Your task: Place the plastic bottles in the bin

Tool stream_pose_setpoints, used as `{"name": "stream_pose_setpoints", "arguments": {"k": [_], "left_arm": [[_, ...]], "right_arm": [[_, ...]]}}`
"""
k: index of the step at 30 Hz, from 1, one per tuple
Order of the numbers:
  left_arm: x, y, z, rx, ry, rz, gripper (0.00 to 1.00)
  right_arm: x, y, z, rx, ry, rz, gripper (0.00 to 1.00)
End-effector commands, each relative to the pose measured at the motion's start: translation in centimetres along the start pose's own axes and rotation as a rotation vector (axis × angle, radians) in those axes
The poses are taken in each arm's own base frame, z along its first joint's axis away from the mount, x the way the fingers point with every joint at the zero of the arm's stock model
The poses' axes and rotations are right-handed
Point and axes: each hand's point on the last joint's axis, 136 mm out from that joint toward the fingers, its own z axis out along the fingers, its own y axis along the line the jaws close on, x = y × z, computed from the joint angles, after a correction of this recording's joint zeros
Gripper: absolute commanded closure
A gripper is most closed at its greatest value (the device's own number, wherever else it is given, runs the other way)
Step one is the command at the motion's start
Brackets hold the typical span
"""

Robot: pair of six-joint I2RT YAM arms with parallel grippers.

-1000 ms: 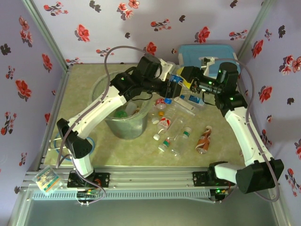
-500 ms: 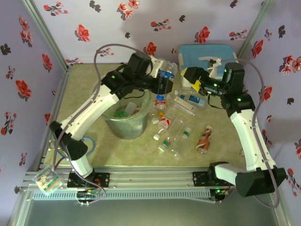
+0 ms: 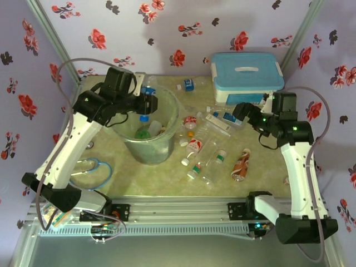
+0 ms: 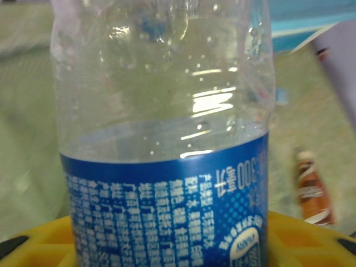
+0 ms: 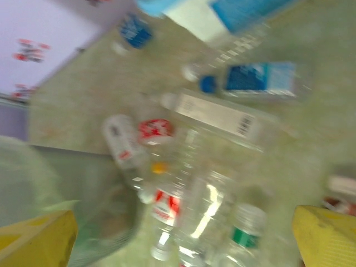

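We see one blue-label btl (image 4: pixel 167 139) over the grey bin (image 3: pixel 146 151) — other btls (image 3: pixel 195 146) lie scattered on tabletop (image 3: pixel 167 178), right of it.

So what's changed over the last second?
The left fingers, gripping the blue-labelled bottle, swung left to over the bin. The right fingers pulled back right, open and empty. The loose bottles stayed put.

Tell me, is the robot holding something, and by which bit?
The left gripper holds a clear plastic bottle around its blue label. The right gripper is open, holding nothing.
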Motion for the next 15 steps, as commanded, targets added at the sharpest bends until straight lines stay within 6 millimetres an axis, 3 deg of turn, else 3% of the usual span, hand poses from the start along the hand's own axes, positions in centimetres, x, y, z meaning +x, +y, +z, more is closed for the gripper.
{"name": "stream_pose_setpoints", "arguments": {"k": [1, 10, 15], "left_arm": [[3.8, 2.7, 2.2, -0.105, 0.125, 0.009, 0.48], [6.9, 3.4, 6.6, -0.083, 0.154, -0.069, 0.46], [8.2, 3.6, 8.0, -0.075, 0.175, -0.092, 0.33]], "right_arm": [[2.4, -4.9, -0.8, 0.253, 0.08, 0.003, 0.01], [6.4, -11.0, 1.7, 0.461, 0.188, 0.049, 0.02], [7.9, -13.5, 3.2, 0.518, 0.204, 0.105, 0.01]]}}
